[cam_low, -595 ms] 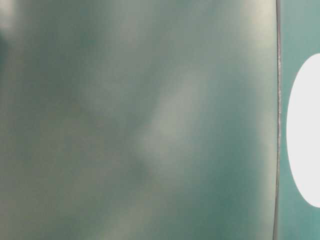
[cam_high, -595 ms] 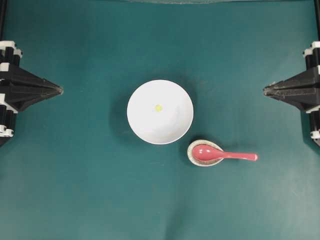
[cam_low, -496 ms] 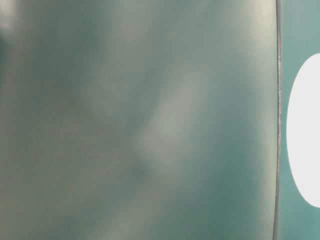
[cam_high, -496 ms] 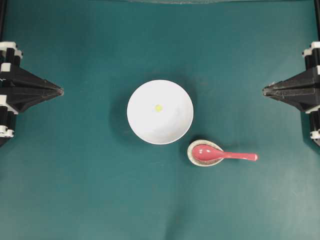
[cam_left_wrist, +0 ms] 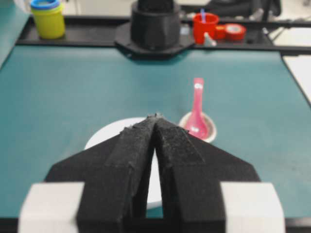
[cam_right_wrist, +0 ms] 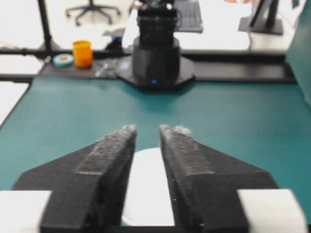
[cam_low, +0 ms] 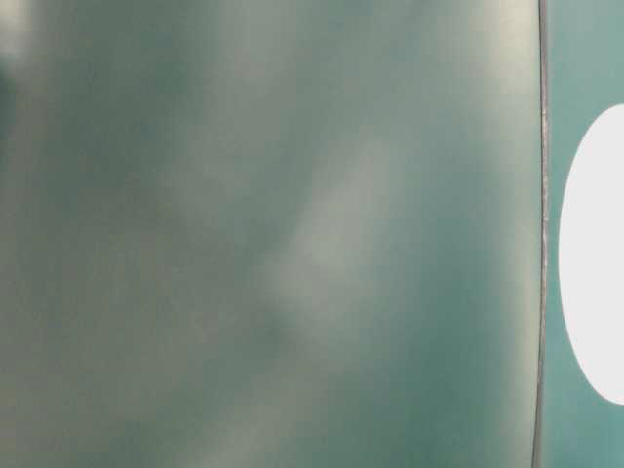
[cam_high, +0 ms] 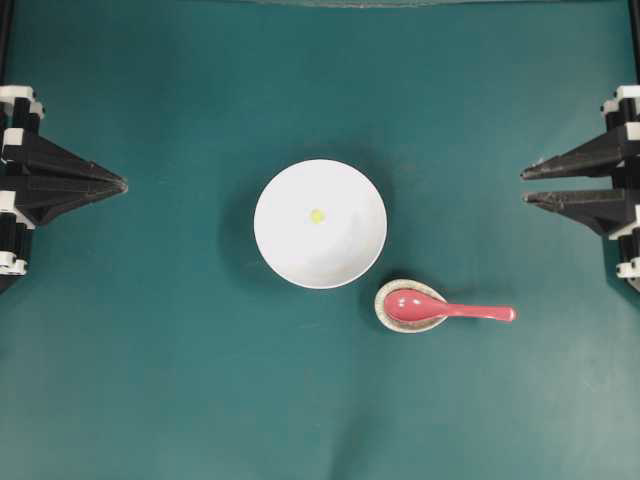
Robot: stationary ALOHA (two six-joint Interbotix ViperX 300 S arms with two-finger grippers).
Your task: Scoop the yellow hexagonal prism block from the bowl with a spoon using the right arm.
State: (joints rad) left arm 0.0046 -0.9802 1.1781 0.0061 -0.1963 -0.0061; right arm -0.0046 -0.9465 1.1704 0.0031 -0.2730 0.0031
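Where the white bowl (cam_high: 320, 224) sits at the middle of the green table (cam_high: 180, 380), the yellow hexagonal prism block (cam_high: 317, 216) lies inside it, a little up and left of the bowl's centre, touching nothing else. Just beside the bowl, toward its lower right in the overhead view, the pink-red spoon (cam_high: 447, 310) rests with its scoop in a small speckled spoon rest (cam_high: 386, 296) and its handle pointing right, flat over the table. The right gripper (cam_high: 523, 185) hovers at the right edge, well apart from spoon and bowl, its two black fingers spread with a clear gap and nothing between them. The left gripper (cam_high: 122, 183) waits at the left edge, fingers pressed together to one point, empty. From the left wrist view a yellow tub (cam_left_wrist: 47, 18) with a blue lid, a red cup (cam_left_wrist: 205, 26) and a roll of red tape (cam_left_wrist: 233, 31) stand beyond the table's far edge. No writing or brand mark can be read on any item.
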